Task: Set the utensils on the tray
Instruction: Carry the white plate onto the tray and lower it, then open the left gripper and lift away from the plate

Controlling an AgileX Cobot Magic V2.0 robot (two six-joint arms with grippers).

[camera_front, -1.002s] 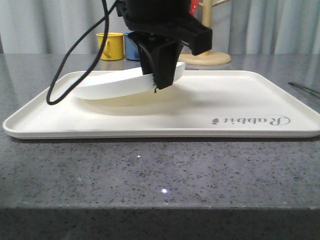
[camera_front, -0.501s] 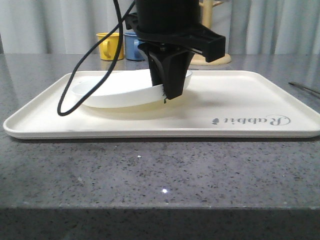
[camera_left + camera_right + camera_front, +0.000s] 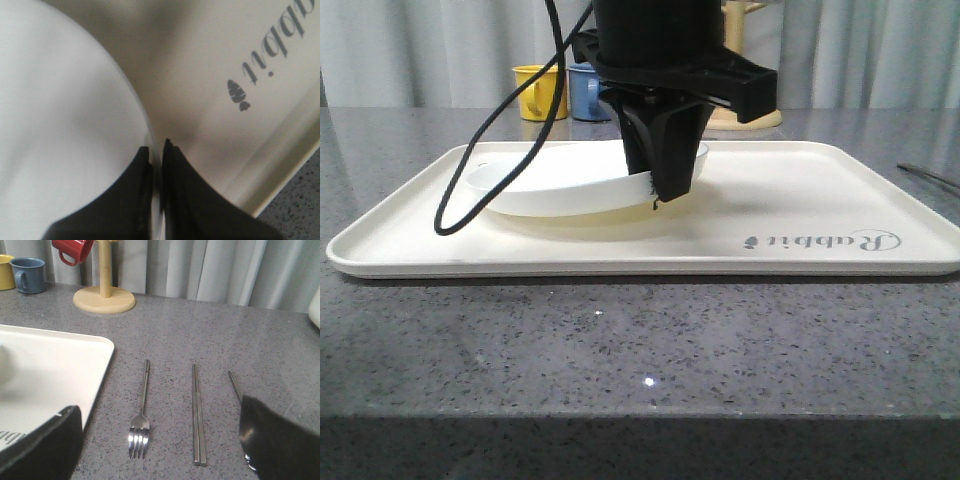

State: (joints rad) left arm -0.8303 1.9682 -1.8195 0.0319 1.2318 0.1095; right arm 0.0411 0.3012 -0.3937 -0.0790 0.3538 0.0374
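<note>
Gripping: left gripper (image 3: pixel 156 150) jaws pinch the plate (image 3: pixel 555 180) rim, plate tilted over the tray (image 3: pixel 800 200).
Waiting: right gripper (image 3: pixel 160 440) jaws wide open; fork (image 3: pixel 142 415) lies lengthwise just ahead on the bench (image 3: pixel 250 340).

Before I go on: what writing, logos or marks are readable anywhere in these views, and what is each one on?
"Rabbit": grey script on the cream tray, beside a small grey carrot drawing.
"abbit": the same script in the left wrist view, cut off at the frame edge.
Nothing readable on the plate, mugs, fork or other utensils.
</note>
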